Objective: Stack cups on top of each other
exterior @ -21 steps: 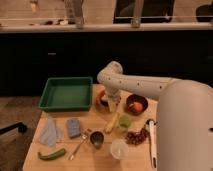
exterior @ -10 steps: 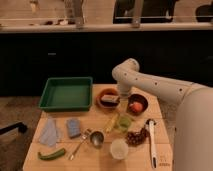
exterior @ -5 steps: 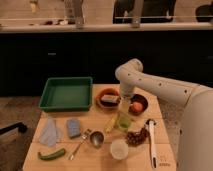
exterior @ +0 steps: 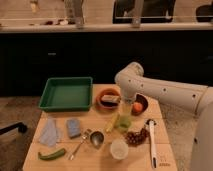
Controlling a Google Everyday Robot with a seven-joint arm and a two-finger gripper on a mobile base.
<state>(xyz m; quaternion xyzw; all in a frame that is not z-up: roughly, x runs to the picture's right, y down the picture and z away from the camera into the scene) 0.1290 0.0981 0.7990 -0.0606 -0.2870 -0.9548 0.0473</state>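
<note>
Gripper (exterior: 125,114) hangs over the yellow-green cup (exterior: 123,123) near the middle of the table (exterior: 100,119), and whether it holds the cup cannot be told, while the dark metal cup (exterior: 96,138) stands near, at about 8 o'clock from it.

Finding: the white robot arm (exterior: 160,92) had swung toward 3 o'clock. Its rounded elbow, formerly at 11 o'clock of the brown round bowl (exterior: 101,96), stood at about 12 o'clock of it. The gripper (exterior: 123,114) had shifted likewise, from the orange bowl to directly over the translucent yellow-green plastic cup (exterior: 123,125).
</note>
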